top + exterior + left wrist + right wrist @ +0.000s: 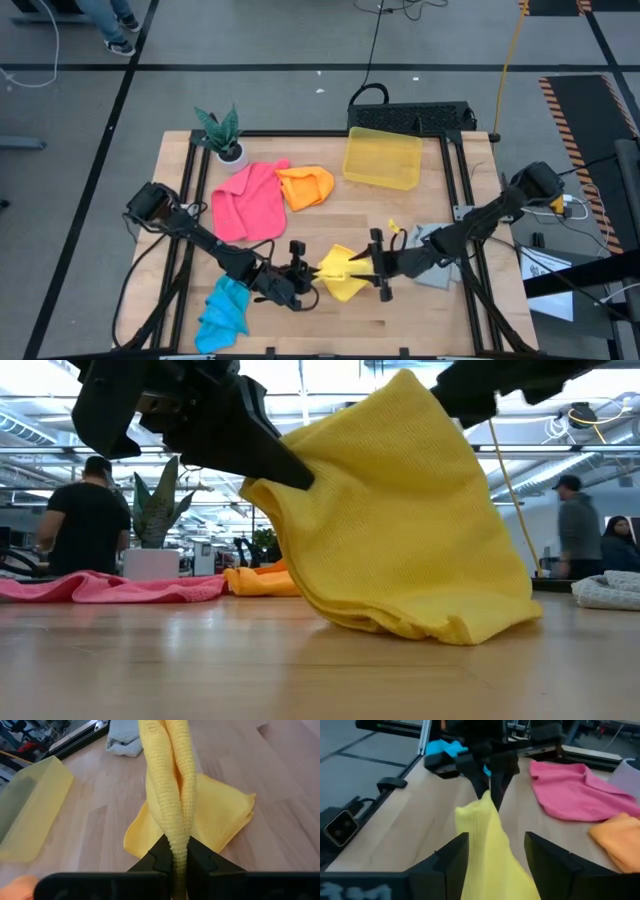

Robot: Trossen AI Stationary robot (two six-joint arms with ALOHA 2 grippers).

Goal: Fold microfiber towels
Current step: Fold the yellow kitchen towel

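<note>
While the left gripper (pixel 308 272) clamped one edge of the yellow towel (pixel 342 272) near the table's (pixel 420 310) six o'clock edge, the right gripper (pixel 372 264) stood at the towel's three o'clock with its fingers (pixel 451 857) apart.

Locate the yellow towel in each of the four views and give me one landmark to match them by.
High view: yellow towel at front centre, between the two grippers.
Low view: the towel fills the middle, lifted, its lower edge on the table.
Left wrist view: towel pinched in the left gripper.
Right wrist view: towel runs between the right gripper's fingers.
Shared landmark: pink towel, in all but the left wrist view.
</note>
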